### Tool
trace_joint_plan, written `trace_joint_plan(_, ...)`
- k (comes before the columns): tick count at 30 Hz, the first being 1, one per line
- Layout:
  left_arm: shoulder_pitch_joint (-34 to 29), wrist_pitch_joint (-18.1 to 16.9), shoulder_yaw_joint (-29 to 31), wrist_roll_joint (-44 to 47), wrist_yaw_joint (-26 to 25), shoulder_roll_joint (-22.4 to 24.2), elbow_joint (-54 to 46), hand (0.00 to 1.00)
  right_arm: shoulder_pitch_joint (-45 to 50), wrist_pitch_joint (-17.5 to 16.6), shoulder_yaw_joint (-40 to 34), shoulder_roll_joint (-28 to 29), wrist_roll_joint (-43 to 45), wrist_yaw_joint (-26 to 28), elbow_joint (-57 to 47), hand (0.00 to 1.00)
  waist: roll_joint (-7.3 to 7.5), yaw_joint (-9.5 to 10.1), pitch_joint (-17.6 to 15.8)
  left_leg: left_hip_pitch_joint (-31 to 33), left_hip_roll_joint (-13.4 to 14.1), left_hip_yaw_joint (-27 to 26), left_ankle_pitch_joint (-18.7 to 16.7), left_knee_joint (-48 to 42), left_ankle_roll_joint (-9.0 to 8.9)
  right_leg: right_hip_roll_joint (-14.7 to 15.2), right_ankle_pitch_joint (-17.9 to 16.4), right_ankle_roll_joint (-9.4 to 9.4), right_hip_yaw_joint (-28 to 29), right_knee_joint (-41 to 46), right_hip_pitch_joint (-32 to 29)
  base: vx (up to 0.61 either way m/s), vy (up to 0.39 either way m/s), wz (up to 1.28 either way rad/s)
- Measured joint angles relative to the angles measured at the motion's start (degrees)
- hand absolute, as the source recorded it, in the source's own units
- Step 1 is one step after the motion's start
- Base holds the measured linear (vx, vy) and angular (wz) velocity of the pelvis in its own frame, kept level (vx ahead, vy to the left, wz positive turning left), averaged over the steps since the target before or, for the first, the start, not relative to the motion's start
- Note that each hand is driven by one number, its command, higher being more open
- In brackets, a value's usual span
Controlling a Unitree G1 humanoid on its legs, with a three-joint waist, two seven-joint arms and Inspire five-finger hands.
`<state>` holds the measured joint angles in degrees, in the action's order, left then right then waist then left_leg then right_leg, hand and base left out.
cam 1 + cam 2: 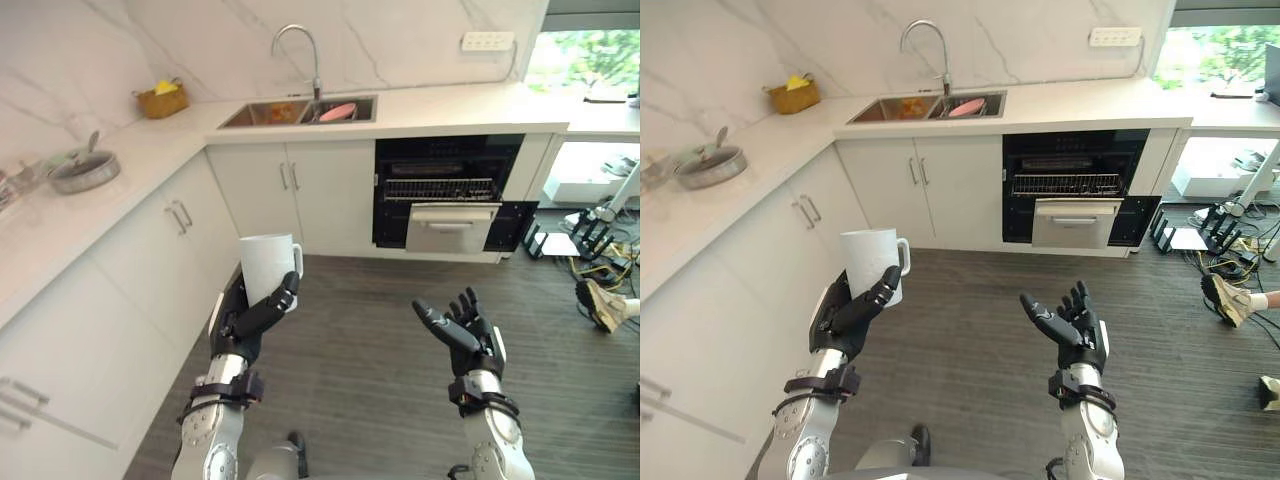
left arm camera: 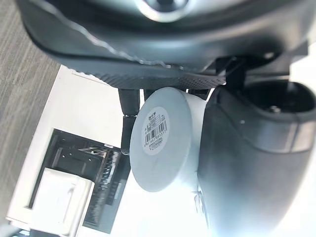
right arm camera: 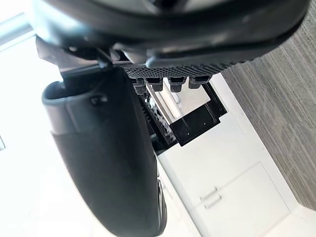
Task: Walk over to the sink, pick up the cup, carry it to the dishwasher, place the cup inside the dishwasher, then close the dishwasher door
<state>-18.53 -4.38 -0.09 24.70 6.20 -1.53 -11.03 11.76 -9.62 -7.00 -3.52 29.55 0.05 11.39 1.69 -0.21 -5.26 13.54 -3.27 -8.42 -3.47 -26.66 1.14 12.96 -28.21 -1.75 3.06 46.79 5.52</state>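
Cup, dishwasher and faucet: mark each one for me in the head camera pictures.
cup (image 1: pixel 266 262), left eye view, on its white side wall.
dishwasher (image 1: pixel 441 188), left eye view, on the wire rack in its open front.
faucet (image 1: pixel 316 72), left eye view, on its upright stem.

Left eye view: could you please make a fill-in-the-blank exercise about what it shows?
1. The left hand holds a white ____.
2. The right hand is ____ and holds nothing.
3. The pink dish lies in the ____.
Missing words: cup; open; sink.
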Motion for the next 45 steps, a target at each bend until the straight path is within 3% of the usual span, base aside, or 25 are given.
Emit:
trace_joint_plan(2, 0.16, 0.41, 0.4, -0.44, 0.05, -0.64, 0.07, 0.0, 0.5, 1.8, 0.02, 2.04, -0.5, -0.45, 0.84, 1.0, 2.11, -0.37, -1.32, -3.63, -2.21, -0.3, -5.62, -2.73, 2.13, 5.31, 10.49, -0.11, -5.4, 10.58, -2.13, 0.52, 0.3, -0.12)
trace_joint_plan(3, 0.0, 0.66, 0.36, -1.39, -0.01, -0.69, 0.04, 0.0, 0.6, 2.63, 0.47, 2.62, -0.64, -0.47, 1.76, 1.0, 1.63, -0.6, -1.58, -7.75, -2.32, -0.02, -7.53, -0.97, 2.9, 6.15, 24.52, -0.38, -5.68, 15.61, -4.54, 0.5, 0.26, -0.09)
trace_joint_plan(5, 0.53, 0.27, 0.56, -1.44, -0.23, -0.65, -0.24, 0.0, 0.85, 2.76, 2.04, 2.94, -0.62, 0.77, 1.27, 1.0, 0.26, -0.75, -1.96, -12.76, -1.01, 0.08, -9.04, 2.67, 3.95, 4.16, 19.12, 0.51, -6.13, 21.01, -11.16, 0.48, 0.231, -0.16)
trace_joint_plan(6, 1.51, 0.14, 1.09, -1.44, -0.86, -0.74, -0.48, 0.0, 0.85, 2.75, 2.85, 3.45, -0.66, 1.94, 0.26, 1.0, -0.43, -0.95, -2.24, -15.31, 0.29, -0.02, -9.5, 4.84, 4.08, 1.09, 14.28, 0.94, -8.64, 17.54, -15.78, 0.38, 0.17, -0.12)
trace_joint_plan(8, 3.32, 0.15, 1.97, -1.59, -1.24, -1.45, -0.48, 0.0, 1.22, 2.75, 2.88, 4.36, -0.88, 3.39, -2.06, 1.0, -1.3, -1.32, -2.76, -19.46, 1.45, -0.15, -9.35, 9.44, 3.56, -2.96, 12.45, 3.03, -14.5, 0.55, -19.6, 0.58, 0.206, -0.06)
trace_joint_plan(10, 4.63, 0.15, 2.5, -1.66, -1.25, -2.47, -0.51, 0.0, 1.47, 2.71, 2.84, 4.4, -1.08, 4.27, -5.3, 1.0, -1.27, -1.38, -2.82, -23.89, 0.86, -0.5, -9.94, 13.17, 2.63, -5.52, 16.64, 4.73, -19.74, -16.62, -21.57, 0.58, 0.138, -0.11)
trace_joint_plan(11, 4.48, 0.17, 2.61, -1.62, -1.42, -2.8, -0.48, 0.0, 1.3, 2.5, 2.95, 3.9, -1.59, 4.55, -7.12, 1.0, -1.0, -1.48, -2.62, -28.0, -0.57, -1.49, -11.06, 15.52, 1.54, -5.81, 23.26, 4.08, -25.2, -25.52, -21.74, 0.44, 0.084, -0.13)
trace_joint_plan(12, 4.37, 0.17, 2.87, -1.6, -1.54, -2.93, -0.48, 0.0, 1.29, 2.44, 3.04, 3.53, -1.9, 4.6, -7.67, 1.0, -0.83, -1.44, -2.48, -29.62, -1.4, -1.78, -11.75, 16.11, 1.49, -5.45, 26.07, 3.15, -27.41, -26.69, -21.79, 0.57, 0.1, -0.02)
trace_joint_plan(13, 4.34, 0.15, 2.87, -1.6, -1.83, -2.93, -0.48, 0.0, 1.21, 2.06, 3.32, 2.55, -2.29, 4.85, -8.2, 1.0, -0.49, -2.02, -1.82, -32.38, -2.58, -1.56, -14.53, 16.32, 1.4, -4.9, 30.89, -0.93, -29.6, -25.73, -21.83, 0.6, 0.077, 0.16)
trace_joint_plan(14, 4.12, 0.13, 2.82, -1.6, -2.04, -2.93, -0.48, 0.0, 1.29, 2.04, 3.58, 1.95, -2.27, 4.94, -8.21, 1.0, -0.59, -2.37, -0.97, -33.29, -3.04, -1.48, -16.43, 16.05, 1.72, -5.01, 32.15, -3.63, -29.43, -24.85, -21.86, 0.73, 0.068, 0.06)
trace_joint_plan(15, 3.74, 0.04, 2.47, -1.59, -2.35, -1.21, 0.61, 0.0, 0.71, 2.09, 3.86, -0.24, -2.26, 4.94, -7.64, 1.0, -3.32, -1.84, 0.47, -33.97, -1.68, -2.14, -19.08, 14.36, 1.27, -6.2, 27.8, -9.55, -29.06, -21.2, -22.84, 0.71, 0.019, -0.08)
trace_joint_plan(17, 3.57, 0.04, 1.92, -1.65, -2.64, -0.98, 1.15, 0.0, 0.33, 2.17, 3.8, -0.46, -2.18, 4.47, -7.3, 1.0, -4.45, -2.32, 0.83, -29.05, 0.57, -4.02, -19.46, 1.78, 0.5, -6.06, 22.92, -8.2, -28.78, -17.82, -23.43, 0.49, -0.034, 0.0)
trace_joint_plan(18, 4.38, 0.02, 0.67, -1.67, -3.03, -1.08, 1.88, 0.0, 0.26, 2.17, 2.77, -0.5, -2.17, 4.2, -7.31, 1.0, -5.46, -2.31, 0.68, -23.93, 4.35, -6.52, -17.72, -11.08, -1.68, -7.25, 20.85, -7.77, -29.35, -17.71, -22.22, 0.52, -0.072, 0.09)
trace_joint_plan(19, 4.99, 0.03, -0.52, -1.72, -3.74, -1.32, 2.95, 0.0, 0.16, 2.16, 1.58, -0.58, -2.17, 3.92, -7.34, 1.0, -6.24, -2.1, 0.22, -19.08, 9.05, -8.06, -11.27, -24.41, -3.99, -8.99, 19.02, -8.2, -29.21, -17.96, -19.43, 0.63, -0.08, -0.05)
trace_joint_plan(21, 4.92, 0.0, -2.37, -1.76, -4.28, -1.67, 4.76, 0.0, 0.23, 1.56, -0.16, -0.48, -2.17, 3.69, -7.54, 1.0, -6.99, -2.07, -0.1, -13.76, 15.32, -8.13, -8.06, -40.09, -3.86, -11.73, 16.19, -7.73, -28.54, -19.21, -13.87, 0.52, -0.014, -0.35)
trace_joint_plan(24, 4.73, 0.06, -2.95, -2.38, -4.27, -1.6, 6.31, 0.0, 0.09, -0.87, -2.0, -0.34, -1.98, 2.43, -10.2, 1.0, -6.6, -2.02, -0.16, -5.79, 17.79, -7.99, -11.24, -37.78, -2.59, -12.3, 14.95, -6.03, -24.74, -23.83, -6.95, 0.47, 0.021, -0.57)
trace_joint_plan(28, 4.27, 0.05, -2.42, -3.05, -3.67, -0.28, 5.88, 0.0, -1.01, -1.81, -2.67, -0.43, -2.32, -0.21, -11.59, 1.0, -5.93, -0.49, -0.67, -5.33, 13.56, -1.69, -11.31, -4.05, -5.26, -10.18, 15.37, -4.99, -17.59, -27.17, -1.71, 0.46, 0.111, -0.9)
trace_joint_plan(30, 1.89, 0.05, -2.47, -3.49, -3.37, 1.04, 1.77, 0.0, -1.93, -1.8, -1.87, -0.69, -2.84, -1.97, -11.47, 1.0, -6.01, -0.43, -0.61, -5.89, 11.59, 4.9, -6.67, 12.21, -7.81, -8.89, 13.97, -2.43, -12.9, -27.22, -0.57, 0.39, 0.219, -1.03)
trace_joint_plan(32, 0.88, -0.63, -2.51, -3.58, -2.09, 1.28, -0.52, 0.0, -1.8, -1.81, -1.17, -1.31, -2.84, -2.93, -10.97, 1.0, -7.2, -0.45, 0.01, -5.89, 11.91, 6.9, -2.86, 15.45, -8.27, -8.52, 10.87, 1.11, -8.76, -26.25, 0.28, 0.39, 0.336, -1.14)
trace_joint_plan(33, 0.92, -1.45, -2.51, -3.58, -1.36, 1.33, -0.51, 0.0, -1.45, -1.82, -1.15, -1.79, -2.84, -3.52, -10.8, 1.0, -7.89, -0.61, 0.51, -6.45, 11.24, 7.33, -0.58, 14.15, -7.25, -8.19, 8.55, 2.7, -6.39, -24.28, 0.46, 0.29, 0.292, -1.03)
trace_joint_plan(35, 0.95, -2.19, -2.51, -3.67, -1.26, 1.01, -0.5, 0.0, -0.91, -1.88, -1.21, -1.7, -2.83, -4.19, -10.77, 1.0, -6.75, -0.82, 1.1, -6.77, 8.53, 7.1, 3.33, 11.25, -6.1, -5.86, 5.89, 4.98, -3.59, -22.1, 0.53, 0.29, 0.352, -0.66)
trace_joint_plan(36, 1.33, -2.29, -2.67, -3.98, -1.29, 0.22, -0.45, 0.0, 0.07, -1.92, -1.38, -0.99, -2.7, -4.63, -10.66, 1.0, -4.22, -1.65, 2.34, -6.64, 5.47, 5.75, 1.43, 10.23, -4.15, -2.29, 4.89, 6.71, -3.03, -22.11, 0.67, 0.5, 0.543, -0.18)
trace_joint_plan(39, 4.44, -2.45, -2.59, -4.71, -1.37, 0.17, -0.45, 0.0, 0.28, -1.0, -1.72, 0.24, -2.33, -4.97, -10.57, 1.0, -2.24, -2.35, 1.92, -7.36, 1.62, 3.65, -1.19, 8.36, -1.0, 2.87, 7.64, 9.35, -4.26, -12.67, -3.07, 0.36, 0.349, -0.05)
trace_joint_plan(43, 4.77, -3.11, -2.59, -6.6, -1.75, -0.13, -1.17, 0.0, 0.02, -0.1, -0.45, 3.36, -2.39, -3.25, -10.11, 1.0, -2.15, -1.31, 1.55, -16.73, 2.05, 0.17, -3.17, 14.2, 0.7, 6.76, 19.58, 7.73, -10.02, -0.61, -7.05, 0.24, 0.232, -0.49)
trace_joint_plan(45, 4.87, -5.01, -2.38, -6.66, -4.17, -0.84, -3.27, 0.0, -0.6, -0.08, 1.35, 3.62, -2.37, -0.69, -9.67, 1.0, -2.63, -1.01, 1.8, -18.48, 4.38, -3.02, -3.27, 17.01, 0.99, 5.96, 14.56, 7.56, -13.88, -1.96, -9.97, 0.11, 0.067, -0.81)
